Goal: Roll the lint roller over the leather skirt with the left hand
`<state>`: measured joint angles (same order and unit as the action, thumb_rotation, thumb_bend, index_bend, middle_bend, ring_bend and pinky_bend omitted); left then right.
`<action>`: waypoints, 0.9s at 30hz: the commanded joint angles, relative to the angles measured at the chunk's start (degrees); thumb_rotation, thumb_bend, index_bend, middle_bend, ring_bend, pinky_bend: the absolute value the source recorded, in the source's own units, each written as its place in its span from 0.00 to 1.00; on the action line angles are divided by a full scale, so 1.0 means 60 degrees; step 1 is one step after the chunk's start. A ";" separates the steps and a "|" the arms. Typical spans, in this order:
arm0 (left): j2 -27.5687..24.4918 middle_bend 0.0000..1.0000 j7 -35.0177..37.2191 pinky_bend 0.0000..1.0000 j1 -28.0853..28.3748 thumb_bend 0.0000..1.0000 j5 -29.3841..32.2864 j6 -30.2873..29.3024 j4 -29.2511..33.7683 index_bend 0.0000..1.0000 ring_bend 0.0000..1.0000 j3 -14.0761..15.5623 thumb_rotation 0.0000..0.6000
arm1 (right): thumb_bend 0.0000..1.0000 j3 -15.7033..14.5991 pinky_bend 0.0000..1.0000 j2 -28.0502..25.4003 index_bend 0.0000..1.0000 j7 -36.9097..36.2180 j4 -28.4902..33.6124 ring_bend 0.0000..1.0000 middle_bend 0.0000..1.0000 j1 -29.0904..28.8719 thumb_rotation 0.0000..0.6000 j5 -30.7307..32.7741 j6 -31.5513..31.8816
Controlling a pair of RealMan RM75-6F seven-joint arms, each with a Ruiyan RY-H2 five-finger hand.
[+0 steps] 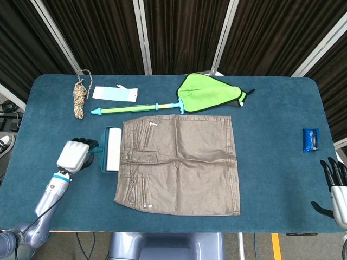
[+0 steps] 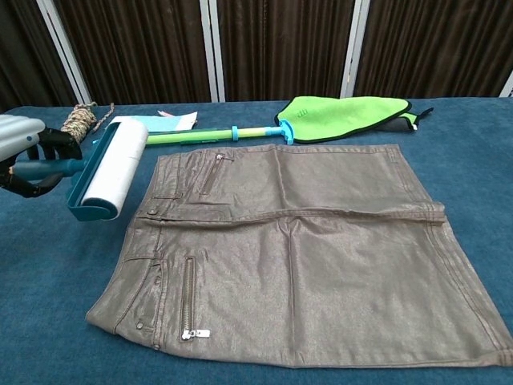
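While its fingers wrap the teal handle, the left hand holds the lint roller raised off the table, as far as the chest view suggests, with the white drum lying parallel to the waistband edge of the leather skirt and just beside it. That alignment makes sense to me: the drum's axis runs along the skirt's left edge, so a sideways push would carry it straight across the leather.

The leather skirt lies flat in the middle of the blue table, waistband and zips toward the roller, smoothed out so the roller meets few folds; a long crease does cross its middle.

Beyond the skirt's far edge lies a green and blue pole lying against a lime-green cloth. Further left of that are a pale blue tag and a coil of rope.

Well to the skirt's right sits a small blue packet. The right hand hovers at the table's near right corner, fingers spread and empty, kept out of the way since this job belongs to the other arm.
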<state>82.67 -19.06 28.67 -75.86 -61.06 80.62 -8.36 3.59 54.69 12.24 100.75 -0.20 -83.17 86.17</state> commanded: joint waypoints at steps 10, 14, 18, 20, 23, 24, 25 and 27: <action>-0.0003 0.51 -0.4531 0.46 0.2372 0.89 0.2296 0.1779 0.2378 0.65 0.38 -0.0691 1.00 | 0.00 0.0173 0.00 -0.0208 0.00 -0.0479 -0.0024 0.00 0.00 -0.0086 1.00 0.0470 -0.0227; 0.0479 0.51 -0.6029 0.46 0.3289 0.89 0.3546 0.1939 0.2699 0.65 0.38 -0.0734 1.00 | 0.00 0.0236 0.00 -0.0238 0.00 -0.0549 -0.0053 0.00 0.00 -0.0121 1.00 0.0665 -0.0312; 0.1074 0.52 -0.7321 0.47 0.4204 0.90 0.4539 0.1951 0.2693 0.66 0.38 -0.0582 1.00 | 0.00 0.0313 0.00 -0.0253 0.00 -0.0620 -0.0116 0.00 0.00 -0.0166 1.00 0.0953 -0.0456; 0.1347 0.52 -0.7717 0.47 0.4548 0.90 0.5001 0.1868 0.2637 0.66 0.38 -0.0511 1.00 | 0.00 0.0350 0.00 -0.0257 0.00 -0.0659 -0.0154 0.00 0.00 -0.0199 1.00 0.1082 -0.0538; 0.1770 0.53 -0.8242 0.48 0.5069 0.90 0.5550 0.1728 0.2412 0.65 0.39 -0.0340 1.00 | 0.00 0.0400 0.00 -0.0269 0.00 -0.0746 -0.0227 0.00 0.00 -0.0241 1.00 0.1267 -0.0659; 0.1834 0.53 -0.8294 0.49 0.5153 0.90 0.5646 0.1708 0.2377 0.64 0.39 -0.0307 1.00 | 0.00 0.0407 0.00 -0.0274 0.00 -0.0766 -0.0241 0.00 0.00 -0.0247 1.00 0.1298 -0.0681; 0.1896 0.53 -0.8382 0.49 0.5260 0.90 0.5697 0.1723 0.2324 0.64 0.39 -0.0251 1.00 | 0.00 0.0413 0.00 -0.0288 0.00 -0.0798 -0.0251 0.00 0.00 -0.0247 1.00 0.1326 -0.0695; 0.1996 0.54 -0.8586 0.49 0.5521 0.90 0.5750 0.1728 0.2193 0.64 0.39 -0.0088 1.00 | 0.00 0.0434 0.00 -0.0305 0.00 -0.0878 -0.0288 0.00 0.00 -0.0261 1.00 0.1390 -0.0739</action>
<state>93.73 -69.47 60.52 -41.91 -50.55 94.58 -9.84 6.14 52.92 7.11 99.12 -1.72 -74.95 81.84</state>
